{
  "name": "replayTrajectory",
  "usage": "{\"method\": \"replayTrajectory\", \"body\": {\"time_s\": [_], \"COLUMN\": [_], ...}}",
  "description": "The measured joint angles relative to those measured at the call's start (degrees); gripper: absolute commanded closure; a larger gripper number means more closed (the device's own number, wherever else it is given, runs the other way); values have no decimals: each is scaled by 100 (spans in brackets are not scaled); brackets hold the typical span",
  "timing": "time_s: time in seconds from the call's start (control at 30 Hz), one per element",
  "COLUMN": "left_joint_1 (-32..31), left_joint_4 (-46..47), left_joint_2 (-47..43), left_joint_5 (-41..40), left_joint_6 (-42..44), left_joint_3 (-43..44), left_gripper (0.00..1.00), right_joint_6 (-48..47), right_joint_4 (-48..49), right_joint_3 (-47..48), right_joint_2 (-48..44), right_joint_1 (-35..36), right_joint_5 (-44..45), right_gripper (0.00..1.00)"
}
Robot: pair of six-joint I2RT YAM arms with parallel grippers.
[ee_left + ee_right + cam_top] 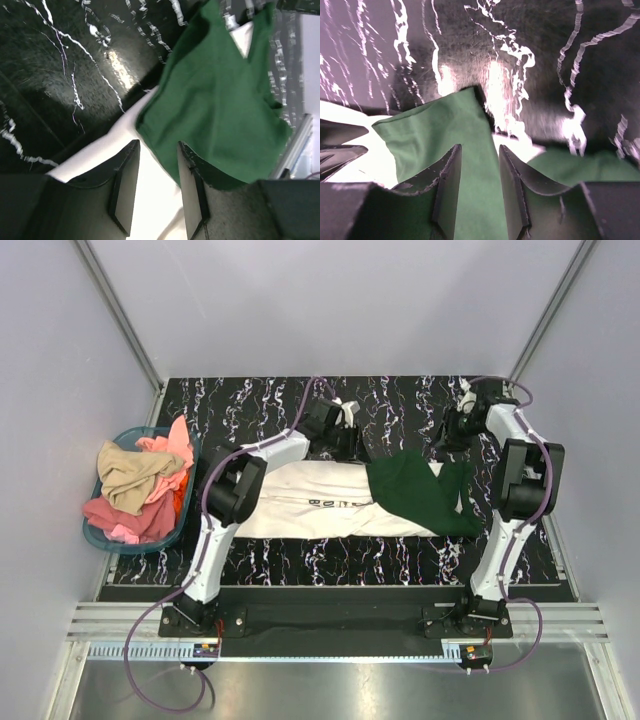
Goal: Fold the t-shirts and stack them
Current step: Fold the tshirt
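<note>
Green t-shirt (pixel 420 495) lies rumpled across the flat cream-white t-shirt (pixel 300 515).

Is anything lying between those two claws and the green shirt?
Nothing visible does. The left gripper and right gripper both hover open right at the green shirt, which lies on the white shirt.

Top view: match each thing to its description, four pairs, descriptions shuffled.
Things
1. cream-white t-shirt
2. dark green t-shirt
3. basket
4. table

Descriptions
a. black with white veining
b. heaped with pink and tan clothes, at the table's left edge
c. spread flat across the middle of the table
d. lying over the right end of the other shirt

Pairs: 1-c, 2-d, 3-b, 4-a
</note>
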Motion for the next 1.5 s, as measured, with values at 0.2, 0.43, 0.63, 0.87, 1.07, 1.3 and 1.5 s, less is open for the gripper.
{"method": "replayTrajectory", "body": {"time_s": [0.2,0.43,0.63,0.87,1.07,1.3,1.5], "left_joint_1": [-90,-107,-103,-103,-103,-103,-85], "left_joint_4": [-66,-52,-61,-87,-70,-96,-140], "left_joint_2": [435,570,662,667,664,664,664], "left_joint_5": [-57,-48,-42,15,20,15,15], "left_joint_6": [44,70,138,210,127,116,76], "left_joint_3": [376,544,614,645,645,645,645], "left_gripper": [60,64,88,100,100,100,100], "right_joint_6": [-240,-426,-553,-695,-811,-990,-1158], "right_joint_4": [-35,-52,-81,-122,-256,-350,-472], "right_joint_3": [326,623,1003,1515,1825,1882,1897], "right_joint_2": [800,1239,1528,1878,2079,2085,2083], "right_joint_1": [0,0,26,116,249,297,297], "right_joint_5": [-354,-651,-962,-1154,-1244,-1370,-1325], "right_gripper": [61,59,60,71,65,56,55]}}
